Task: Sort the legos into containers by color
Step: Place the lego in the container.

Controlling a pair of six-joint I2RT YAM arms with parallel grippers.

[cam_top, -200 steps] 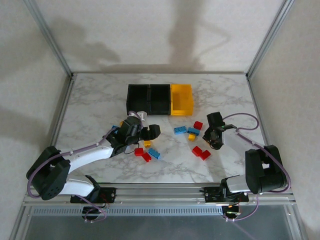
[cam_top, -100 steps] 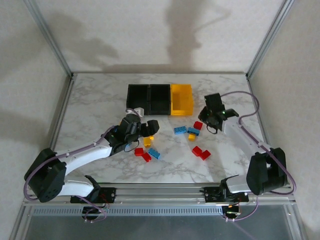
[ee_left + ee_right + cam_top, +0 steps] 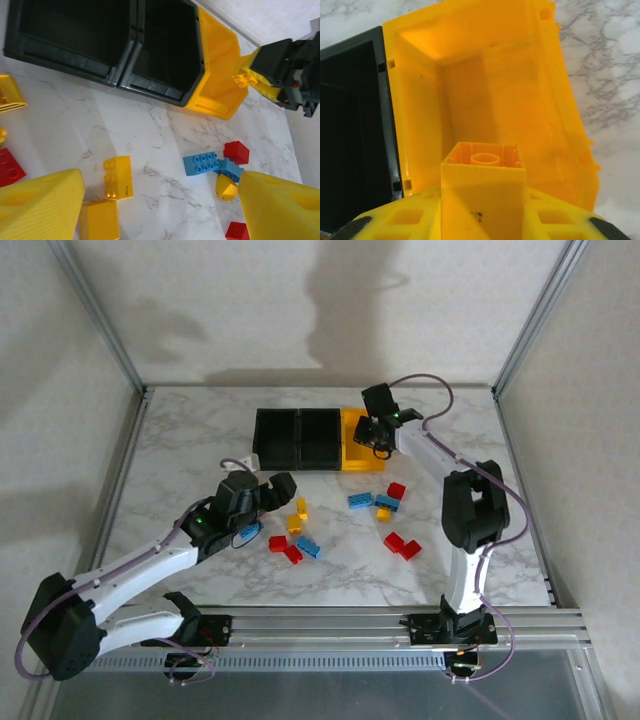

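The containers stand in a row at the back: two black bins (image 3: 275, 438) (image 3: 320, 438) and a yellow bin (image 3: 365, 452). My right gripper (image 3: 375, 430) hangs over the yellow bin (image 3: 495, 75), shut on a yellow lego (image 3: 482, 195) whose hollow underside faces the camera. From the left wrist that gripper (image 3: 285, 67) and its lego (image 3: 251, 79) show at the bin's (image 3: 217, 75) right rim. My left gripper (image 3: 272, 502) stands open above the table. Between its fingers (image 3: 40, 205) lie two yellow legos (image 3: 118, 177) (image 3: 100, 220) at the left and bare marble.
Loose legos lie in front of the bins: yellow (image 3: 298, 507), red (image 3: 277, 543) and blue (image 3: 308, 547) near the left gripper. Further right lie blue (image 3: 360, 500), red (image 3: 397, 490), yellow (image 3: 383, 514) and two red (image 3: 403, 545). Metal frame posts edge the table.
My right arm swung from the legos at the right up and back to above the yellow bin, carrying the yellow lego. My left gripper drew back to the left, still open.
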